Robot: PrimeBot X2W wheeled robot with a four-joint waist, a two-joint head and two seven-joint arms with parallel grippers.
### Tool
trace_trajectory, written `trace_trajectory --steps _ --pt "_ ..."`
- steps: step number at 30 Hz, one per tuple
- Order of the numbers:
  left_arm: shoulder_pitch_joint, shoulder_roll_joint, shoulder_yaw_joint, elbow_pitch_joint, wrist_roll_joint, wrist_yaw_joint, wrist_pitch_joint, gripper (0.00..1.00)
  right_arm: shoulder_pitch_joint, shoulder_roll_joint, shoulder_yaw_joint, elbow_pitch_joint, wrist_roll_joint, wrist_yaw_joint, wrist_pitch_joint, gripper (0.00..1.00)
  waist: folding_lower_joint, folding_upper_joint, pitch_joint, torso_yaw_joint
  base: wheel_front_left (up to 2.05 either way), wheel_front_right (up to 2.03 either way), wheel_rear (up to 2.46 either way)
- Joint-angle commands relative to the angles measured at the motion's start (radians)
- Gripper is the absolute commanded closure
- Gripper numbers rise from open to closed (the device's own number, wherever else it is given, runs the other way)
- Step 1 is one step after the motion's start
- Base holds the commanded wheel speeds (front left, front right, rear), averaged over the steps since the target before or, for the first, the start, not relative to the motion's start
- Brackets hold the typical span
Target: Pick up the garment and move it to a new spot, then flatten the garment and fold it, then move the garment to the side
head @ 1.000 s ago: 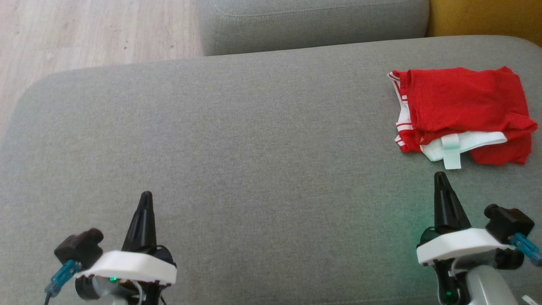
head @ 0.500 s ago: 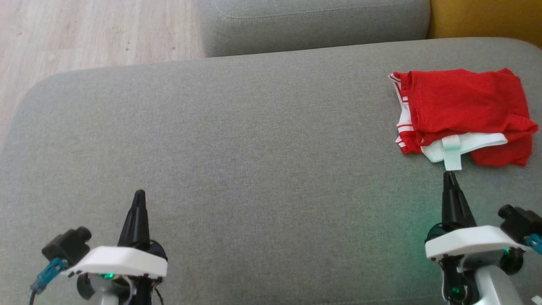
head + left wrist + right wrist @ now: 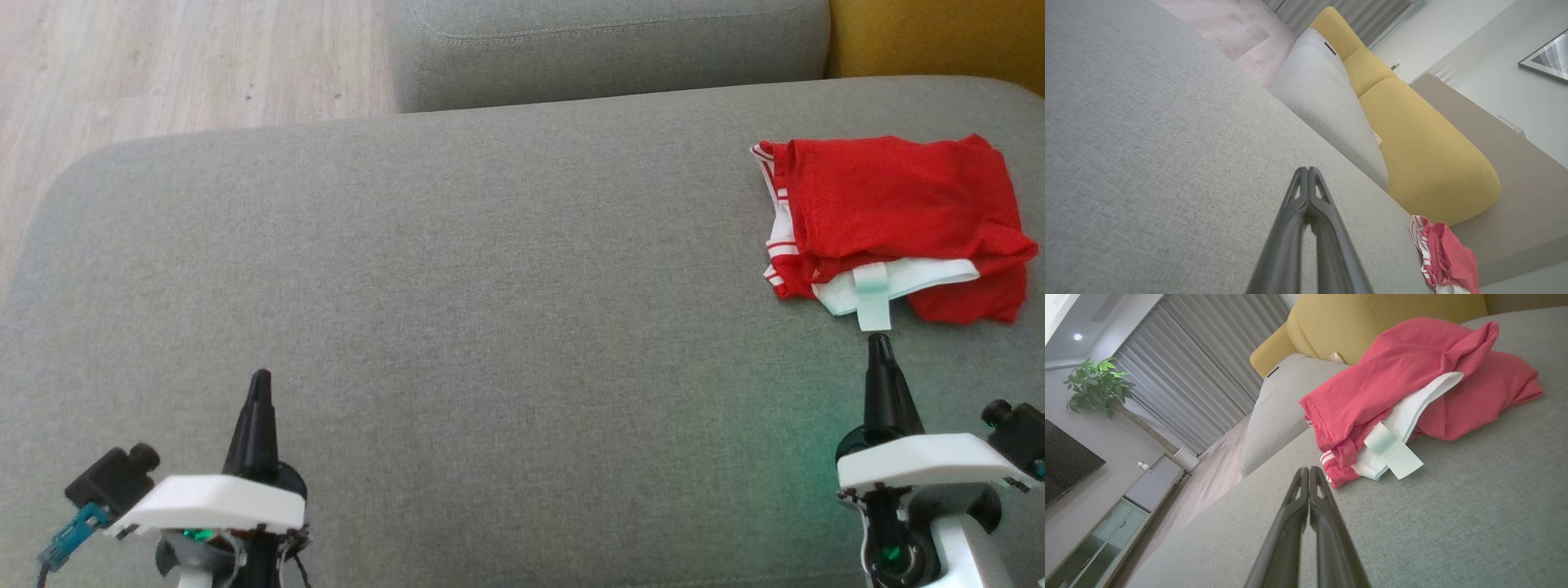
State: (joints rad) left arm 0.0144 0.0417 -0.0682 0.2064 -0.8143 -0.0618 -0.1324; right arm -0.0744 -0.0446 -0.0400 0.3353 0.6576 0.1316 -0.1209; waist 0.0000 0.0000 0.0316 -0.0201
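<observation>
Right wrist view: the soft red cloth garment (image 3: 1392, 375) looks light and floppy; I'd grab its near edge. The left end effector (image 3: 1308, 168) and right end effector (image 3: 1309, 468) are closed, empty.

grey sofa seat (image 3: 490, 286), yellow cushion (image 3: 1412, 134), wooden floor (image 3: 163, 65)

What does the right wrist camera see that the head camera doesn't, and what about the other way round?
Right wrist camera's extras: a leafy plant, grey curtains, a dark screen on the wall and a low cabinet.

Head camera's extra: the left gripper, shut and empty over the grey cushion.

Shared: the red garment with its pale tag, the shut right gripper pointing towards it, the grey cushion, the yellow sofa and some wooden floor.
</observation>
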Motion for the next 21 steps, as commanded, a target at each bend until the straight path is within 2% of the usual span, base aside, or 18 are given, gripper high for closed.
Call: trace_trajectory --steps 1,21 --pt "-0.057 0.011 0.027 -0.025 -0.03 -0.01 0.007 1.0 -0.043 -0.003 0.0 -0.04 0.037 0.0 0.011 1.0 0.0 0.0 -0.001 0.0 0.0 0.0 0.0" --pt "-0.073 0.014 0.063 -0.009 -0.23 -0.025 0.065 1.0 -0.04 -0.004 -0.019 -0.053 0.272 -0.001 0.068 1.0 0.0 0.0 -0.008 0.006 0.0 0.0 0.0"
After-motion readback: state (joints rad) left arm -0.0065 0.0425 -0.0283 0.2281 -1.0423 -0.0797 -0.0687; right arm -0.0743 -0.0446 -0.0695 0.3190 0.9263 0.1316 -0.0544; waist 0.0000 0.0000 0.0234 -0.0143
